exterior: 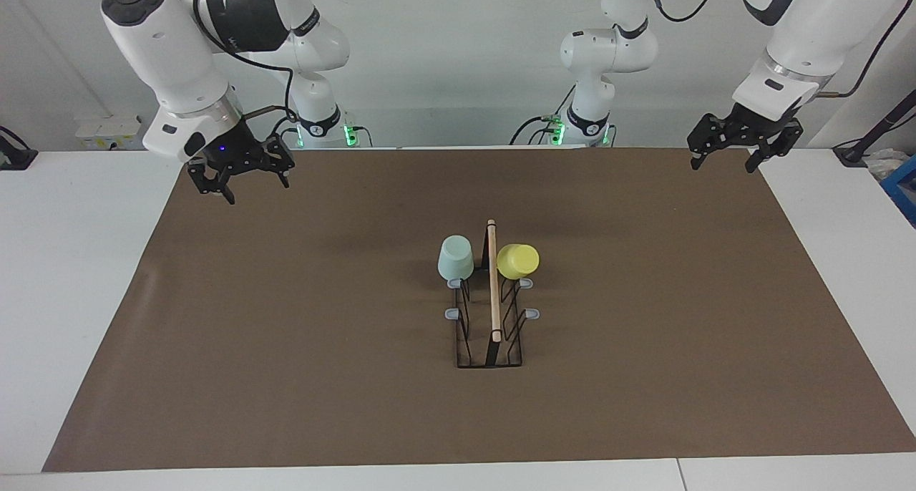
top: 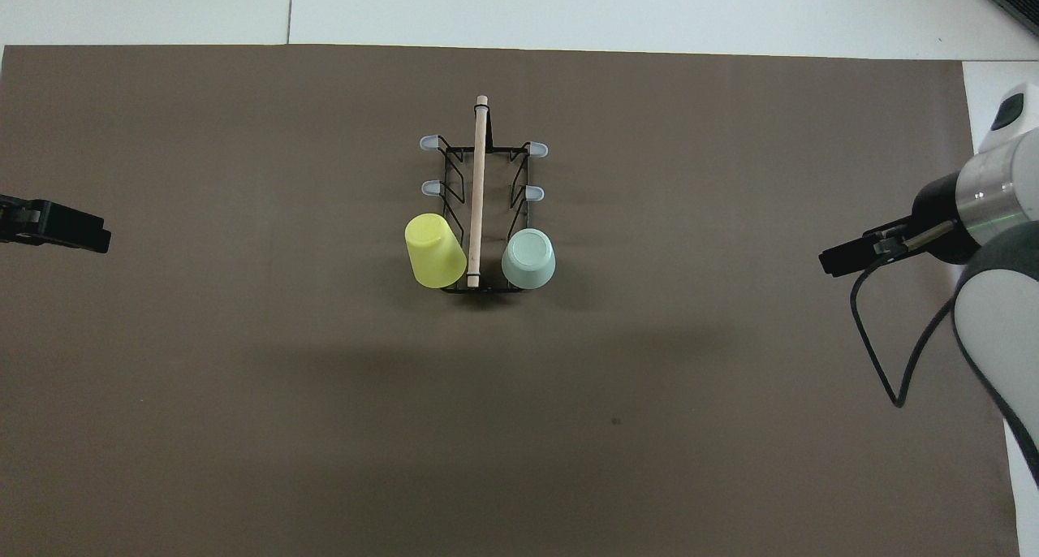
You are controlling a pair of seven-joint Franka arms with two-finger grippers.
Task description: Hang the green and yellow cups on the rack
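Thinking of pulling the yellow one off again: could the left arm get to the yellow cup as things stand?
Probably yes. The yellow cup sits on the rack on the left arm's side of the wooden rod, and only bare mat lies between it and the open left gripper, which hangs over the mat's corner.
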